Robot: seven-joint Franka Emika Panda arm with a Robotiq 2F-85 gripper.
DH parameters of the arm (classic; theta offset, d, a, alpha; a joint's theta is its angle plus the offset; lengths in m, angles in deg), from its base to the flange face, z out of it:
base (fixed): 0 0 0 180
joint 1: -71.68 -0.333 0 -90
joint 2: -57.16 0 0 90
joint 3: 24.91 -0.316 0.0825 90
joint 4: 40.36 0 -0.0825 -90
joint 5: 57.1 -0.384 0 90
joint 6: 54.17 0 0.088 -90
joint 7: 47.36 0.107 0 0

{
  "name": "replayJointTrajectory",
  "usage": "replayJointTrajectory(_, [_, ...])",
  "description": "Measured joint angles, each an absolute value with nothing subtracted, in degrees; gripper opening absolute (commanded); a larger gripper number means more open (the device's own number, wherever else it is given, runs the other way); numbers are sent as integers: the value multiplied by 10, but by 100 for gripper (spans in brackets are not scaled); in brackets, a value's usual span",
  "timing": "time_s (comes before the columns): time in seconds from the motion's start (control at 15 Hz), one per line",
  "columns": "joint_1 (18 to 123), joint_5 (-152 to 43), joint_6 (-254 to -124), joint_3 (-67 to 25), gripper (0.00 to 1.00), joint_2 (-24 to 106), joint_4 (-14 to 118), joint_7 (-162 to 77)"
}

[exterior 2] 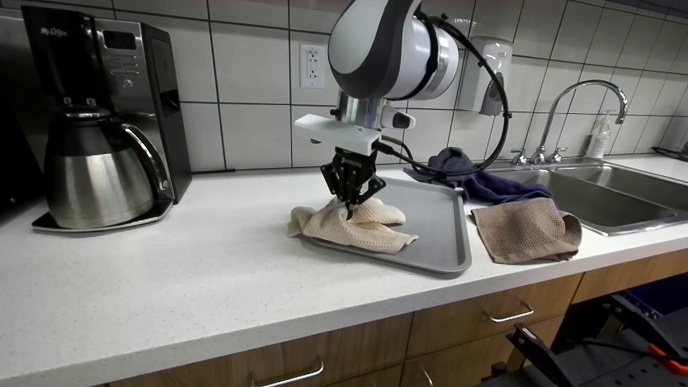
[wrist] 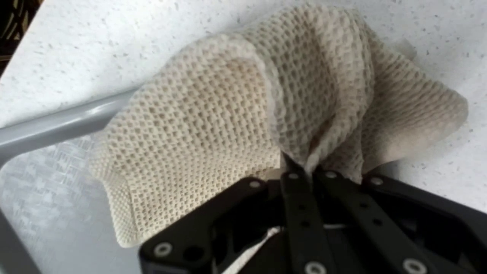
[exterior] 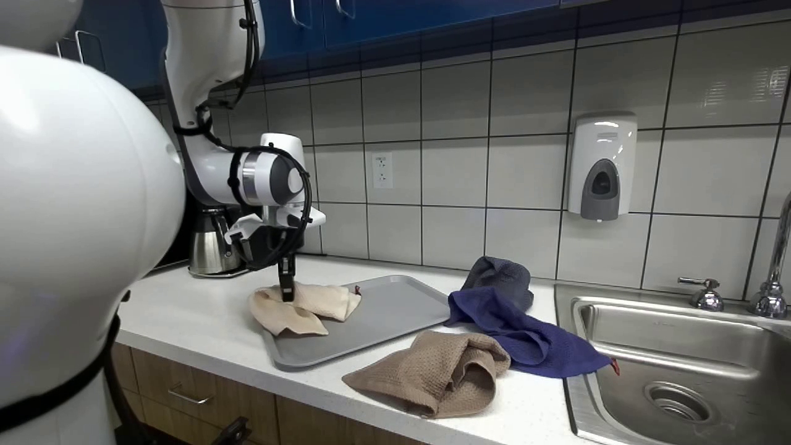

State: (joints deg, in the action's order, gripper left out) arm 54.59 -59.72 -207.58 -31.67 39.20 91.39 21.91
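A cream waffle-weave cloth (exterior: 327,301) lies crumpled over one end of a grey tray (exterior: 395,306), partly on the white counter. My gripper (exterior: 288,293) points straight down into the cloth. In the wrist view the fingers (wrist: 310,169) are closed together on a pinched fold of the cloth (wrist: 201,110), and the fingertips are hidden by it. In an exterior view the gripper (exterior 2: 350,212) stands at the middle of the cloth (exterior 2: 365,234), which still rests on the tray (exterior 2: 432,223) and counter.
A brown cloth (exterior: 426,377), a blue-purple cloth (exterior: 525,334) and a dark grey-blue cloth (exterior: 502,281) lie between tray and sink (exterior: 575,371). A coffee maker with steel carafe (exterior 2: 99,172) stands on the counter. A soap dispenser (exterior: 602,167) hangs on the tiled wall.
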Motion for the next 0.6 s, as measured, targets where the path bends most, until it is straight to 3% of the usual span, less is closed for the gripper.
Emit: replayJointTrajectory(0.6, [532,-587,-2061,-320,1,460,921,219])
